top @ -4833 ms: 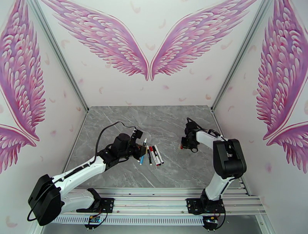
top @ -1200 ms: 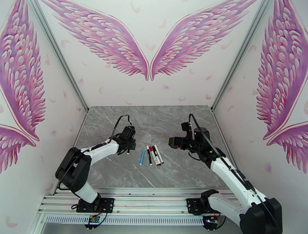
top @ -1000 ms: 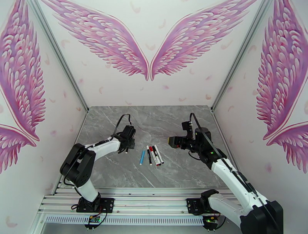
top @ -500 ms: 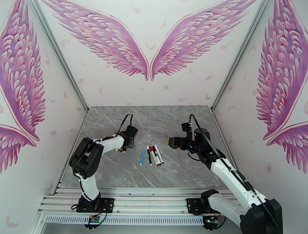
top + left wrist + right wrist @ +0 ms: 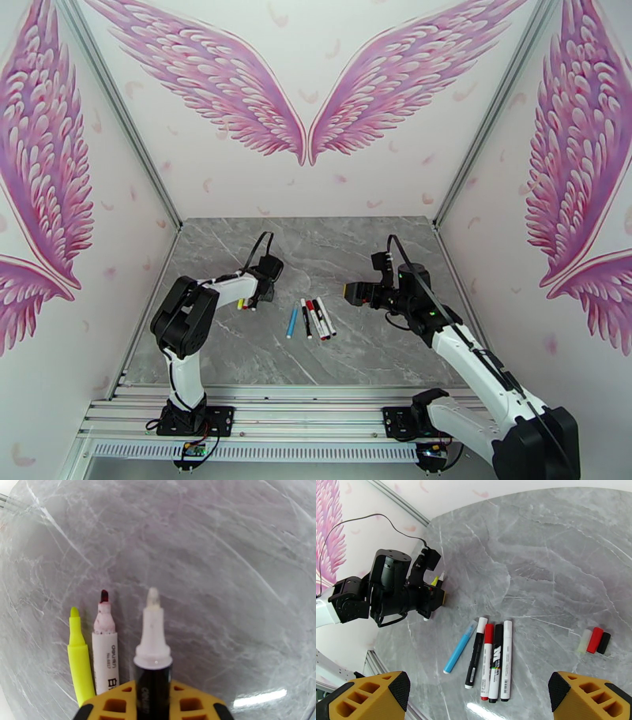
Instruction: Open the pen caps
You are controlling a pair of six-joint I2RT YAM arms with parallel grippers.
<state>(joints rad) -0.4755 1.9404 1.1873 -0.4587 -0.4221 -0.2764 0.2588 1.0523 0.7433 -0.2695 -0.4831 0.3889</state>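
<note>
Three pens were judged done: a black-barrelled pen (image 5: 153, 649), its pale tip bared, was clamped in the left gripper (image 5: 153, 697) at the bottom centre of the left wrist view, with an uncapped yellow pen (image 5: 79, 657) and red-tipped pen (image 5: 105, 649) laid on the table (image 5: 221, 559) just to its left. Three loose pen caps (image 5: 593, 641) lay at the right of the right wrist view. The right gripper (image 5: 353, 292) was held wide apart, and the row of five pens (image 5: 489, 659) at lower centre appeared still to be uncapped.

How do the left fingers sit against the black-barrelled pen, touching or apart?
Touching. Left wrist view: the black-barrelled pen runs between the left fingers, both flush against its barrel, no gap.
</note>
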